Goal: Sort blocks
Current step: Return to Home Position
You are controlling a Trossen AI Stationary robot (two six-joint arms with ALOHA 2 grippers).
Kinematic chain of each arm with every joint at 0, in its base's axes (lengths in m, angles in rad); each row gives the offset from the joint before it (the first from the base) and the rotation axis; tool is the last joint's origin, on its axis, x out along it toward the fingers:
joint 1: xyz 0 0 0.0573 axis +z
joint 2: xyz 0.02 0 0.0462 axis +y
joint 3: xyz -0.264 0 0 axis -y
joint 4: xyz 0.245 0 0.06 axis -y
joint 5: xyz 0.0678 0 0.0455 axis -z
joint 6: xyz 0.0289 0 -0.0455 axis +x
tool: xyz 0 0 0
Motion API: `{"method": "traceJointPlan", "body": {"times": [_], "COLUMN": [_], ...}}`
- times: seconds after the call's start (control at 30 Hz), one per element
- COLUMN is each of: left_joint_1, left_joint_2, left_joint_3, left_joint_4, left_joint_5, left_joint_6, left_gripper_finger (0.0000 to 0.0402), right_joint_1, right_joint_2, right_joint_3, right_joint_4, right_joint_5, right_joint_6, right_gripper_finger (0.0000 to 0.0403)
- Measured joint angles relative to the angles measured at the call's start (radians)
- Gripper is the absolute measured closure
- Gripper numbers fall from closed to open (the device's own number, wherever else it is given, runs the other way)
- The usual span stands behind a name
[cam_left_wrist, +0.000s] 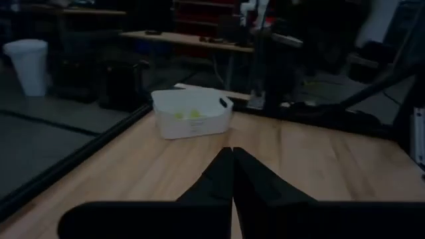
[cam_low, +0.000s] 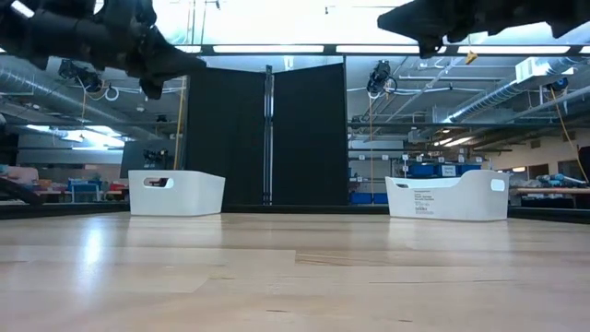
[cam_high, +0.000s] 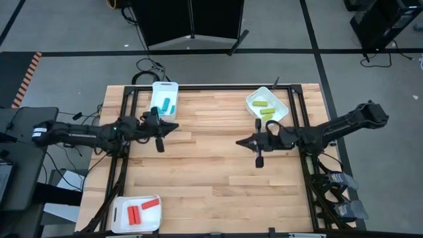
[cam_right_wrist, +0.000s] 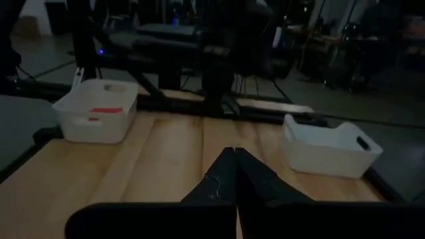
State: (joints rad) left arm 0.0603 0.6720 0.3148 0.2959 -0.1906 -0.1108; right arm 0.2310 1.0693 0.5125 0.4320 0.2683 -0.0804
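my left gripper (cam_high: 173, 127) and right gripper (cam_high: 242, 141) are pinched shut, empty. the blocks (cam_high: 165, 104) lie in trays (cam_high: 165, 84) at corners of the table (cam_high: 211, 185), so i should go home slow and high.

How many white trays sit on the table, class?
3: the top-left tray with blue blocks, the top-right tray with green blocks, the bottom-left tray with red blocks. None seems hidden.

High: looked down on whole table (cam_high: 211, 172).
Low: tabletop level, faced 12 o'clock.
Wrists: left faced 3 o'clock, right 9.
Shared: that table.
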Motion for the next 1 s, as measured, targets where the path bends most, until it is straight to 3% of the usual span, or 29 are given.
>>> {"method": "traceJointPlan", "body": {"times": [0.13,0.27,0.53,0.8,1.0], "left_joint_1": [-0.029,-0.049,-0.057,-0.057,-0.057], "left_joint_2": [-0.018,-0.071,-0.224,-0.394,-0.425], "left_joint_3": [-0.068,-0.105,-0.111,-0.111,-0.195], "left_joint_4": [0.055,0.054,-0.104,-0.213,-0.134], "left_joint_5": [0.001,0.000,-0.007,0.023,0.035], "left_joint_6": [0.002,-0.002,0.051,0.059,0.059], "left_gripper_finger": [0.0397,0.0398,0.0399,0.0400,0.0400], "right_joint_1": [-0.053,-0.073,-0.075,-0.104,-0.129], "right_joint_2": [-0.078,-0.229,-0.540,-0.735,-0.854], "right_joint_3": [-0.060,-0.235,-0.477,-0.506,-0.506], "right_joint_4": [0.034,0.153,0.130,-0.094,-0.182], "right_joint_5": [-0.057,-0.061,-0.083,-0.217,-0.286], "right_joint_6": [-0.024,-0.008,0.018,0.051,0.052], "right_gripper_finger": [0.0400,0.0400,0.0400,0.0400,0.0400]}}
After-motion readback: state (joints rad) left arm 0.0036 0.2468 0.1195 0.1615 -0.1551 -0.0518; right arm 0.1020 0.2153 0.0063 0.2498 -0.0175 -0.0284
